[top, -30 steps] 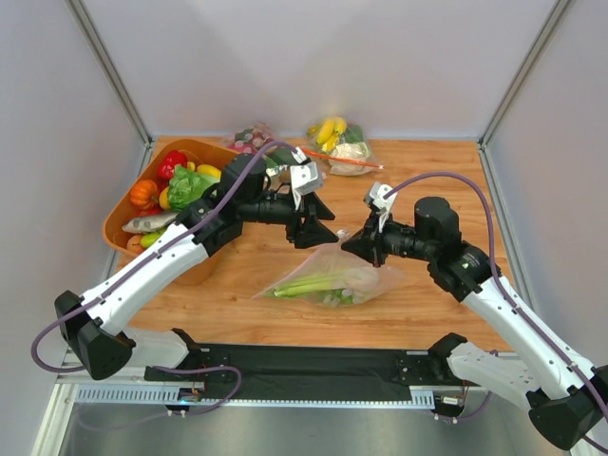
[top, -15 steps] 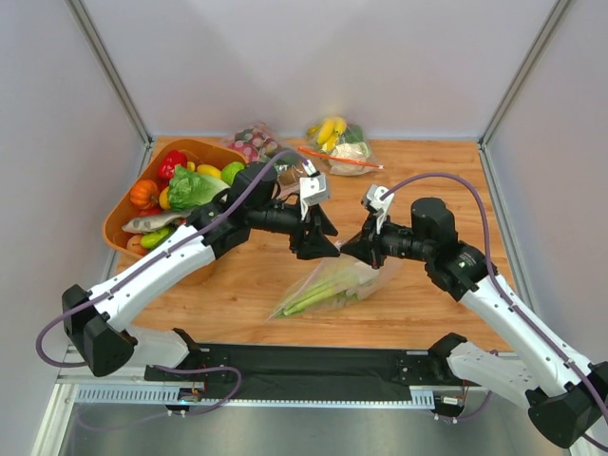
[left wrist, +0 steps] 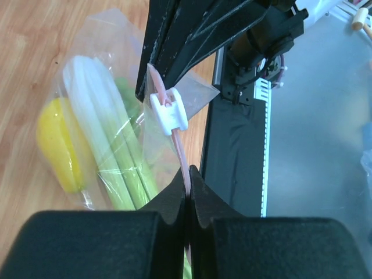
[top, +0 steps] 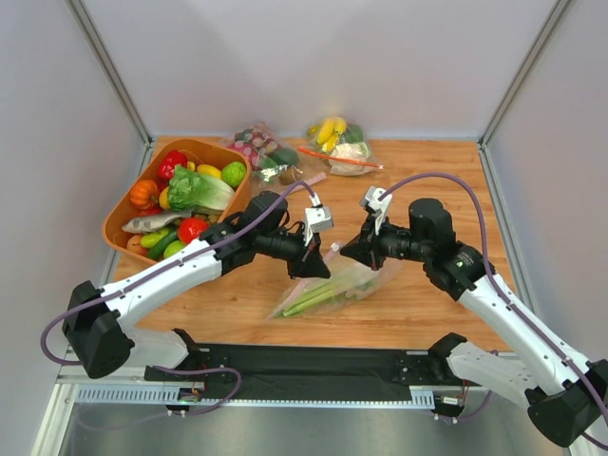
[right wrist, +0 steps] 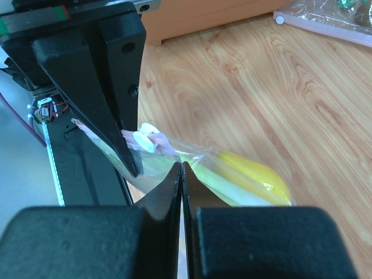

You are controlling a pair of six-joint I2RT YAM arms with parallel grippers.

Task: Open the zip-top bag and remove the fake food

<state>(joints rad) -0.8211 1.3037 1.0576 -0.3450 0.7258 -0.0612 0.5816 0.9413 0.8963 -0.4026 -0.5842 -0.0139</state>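
Can't make out any grapes inside the bag from overhead: too small, glare on plastic. Can't tell there how the zip strip sits between left gripper and right gripper. On left wrist view, lose the stalk's lower end behind black fingers; get the lemon only as a yellow blur. On right wrist view, catch just a strip of another bag, cut by top edge.

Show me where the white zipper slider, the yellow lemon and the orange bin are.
white zipper slider (left wrist: 168, 110), left wrist view, middle of the slider's body.
yellow lemon (left wrist: 58, 145), left wrist view, middle of its visible side.
orange bin (top: 195, 143), top view, far rim.
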